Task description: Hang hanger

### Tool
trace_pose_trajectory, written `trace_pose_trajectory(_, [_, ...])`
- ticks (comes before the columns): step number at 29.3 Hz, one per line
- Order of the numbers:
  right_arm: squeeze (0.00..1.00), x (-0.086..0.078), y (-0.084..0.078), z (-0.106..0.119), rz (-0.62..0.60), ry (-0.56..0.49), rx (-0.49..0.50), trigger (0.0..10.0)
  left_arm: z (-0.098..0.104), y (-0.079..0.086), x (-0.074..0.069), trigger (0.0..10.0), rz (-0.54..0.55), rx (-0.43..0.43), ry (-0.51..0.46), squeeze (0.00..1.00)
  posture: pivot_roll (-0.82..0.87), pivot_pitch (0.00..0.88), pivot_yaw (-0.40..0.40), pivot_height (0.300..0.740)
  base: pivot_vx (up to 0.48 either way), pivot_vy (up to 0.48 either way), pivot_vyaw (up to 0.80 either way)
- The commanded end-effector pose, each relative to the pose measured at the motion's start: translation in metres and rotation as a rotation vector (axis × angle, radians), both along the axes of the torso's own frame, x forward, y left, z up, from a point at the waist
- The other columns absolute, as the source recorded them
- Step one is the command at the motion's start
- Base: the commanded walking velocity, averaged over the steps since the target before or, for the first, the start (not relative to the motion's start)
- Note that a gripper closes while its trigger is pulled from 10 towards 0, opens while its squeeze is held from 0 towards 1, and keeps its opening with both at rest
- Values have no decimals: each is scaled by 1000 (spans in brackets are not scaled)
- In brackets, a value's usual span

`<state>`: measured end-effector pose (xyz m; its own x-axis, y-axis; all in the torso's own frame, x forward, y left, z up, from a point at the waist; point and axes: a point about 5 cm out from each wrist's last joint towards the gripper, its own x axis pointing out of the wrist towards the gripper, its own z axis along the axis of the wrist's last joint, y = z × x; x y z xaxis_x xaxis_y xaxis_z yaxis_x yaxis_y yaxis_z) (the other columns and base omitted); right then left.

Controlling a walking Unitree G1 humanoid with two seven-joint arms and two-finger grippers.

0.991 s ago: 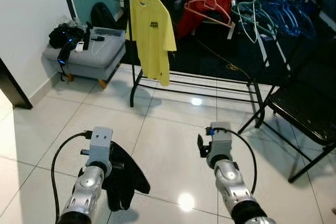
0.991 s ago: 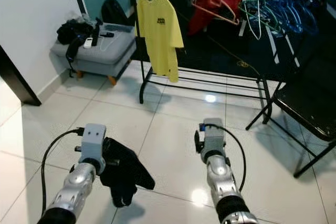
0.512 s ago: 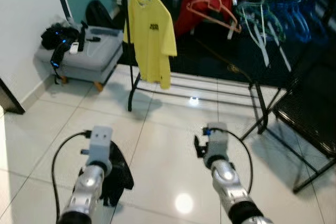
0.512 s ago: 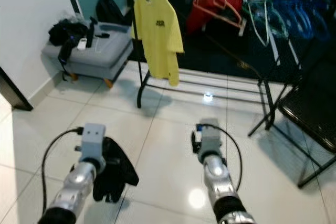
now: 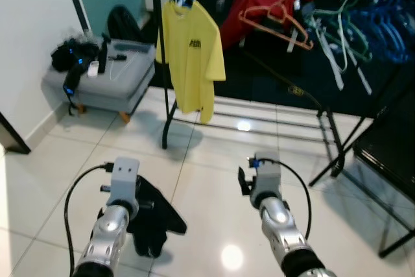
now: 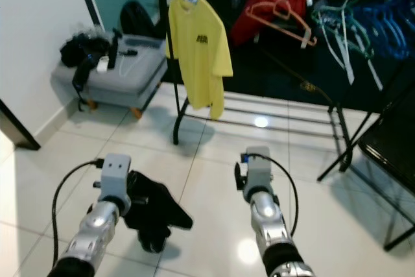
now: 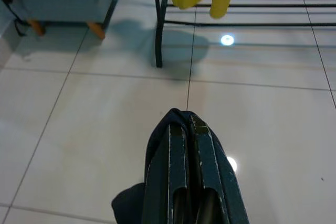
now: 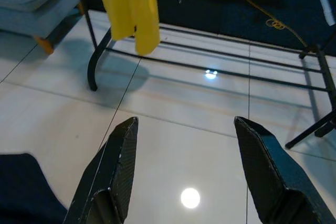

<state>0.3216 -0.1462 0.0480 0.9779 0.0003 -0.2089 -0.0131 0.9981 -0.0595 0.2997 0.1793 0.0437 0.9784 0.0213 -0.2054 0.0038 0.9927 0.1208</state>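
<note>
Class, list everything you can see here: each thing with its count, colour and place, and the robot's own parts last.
Clothes rack: one, black, ahead on the tiled floor.
T-shirt: one, yellow, hanging at the rack's left end.
Red garment: one, on the rail.
Orange hanger: one, bare, on the rail.
Green and blue hangers: several, at the rail's right end.
Ottoman: one, grey, by the left wall, with dark items on top.
Chair: one, black, far right.
Dark cloth: one, held.
Left gripper: shut on the cloth.
Right gripper: open, empty.
</note>
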Motion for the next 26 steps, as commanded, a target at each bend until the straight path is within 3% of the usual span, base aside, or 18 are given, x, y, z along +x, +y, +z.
trace_pose_trajectory(1, [0, -5, 5, -7, 1, 30, 21, 10000, -3, 5, -3, 10000, -3, 34, 10, 0, -6, 111, -38, 740, 0, 0, 0])
trace_pose_trajectory(7, [0, -5, 6, -8, -1, 31, 22, 10000, -4, 6, -3, 10000, -25, 88, 19, 0, -3, 103, -32, 740, 0, 0, 0])
trace_pose_trajectory(17, [0, -5, 7, -8, 1, 31, 26, 10000, -3, 5, -2, 10000, -43, 82, 9, 0, -1, 97, -31, 740, 0, 0, 0])
trace_pose_trajectory(19, [0, -5, 9, -8, 4, 30, 27, 10000, -4, 3, -2, 10000, -82, 122, 19, 31, 1, 89, -29, 740, 0, -480, 0])
trace_pose_trajectory(26, [0, -4, 9, -7, 3, 26, 29, 10000, -2, 8, -1, 10000, -20, 76, 18, 0, 2, 82, -29, 740, 0, -137, 0])
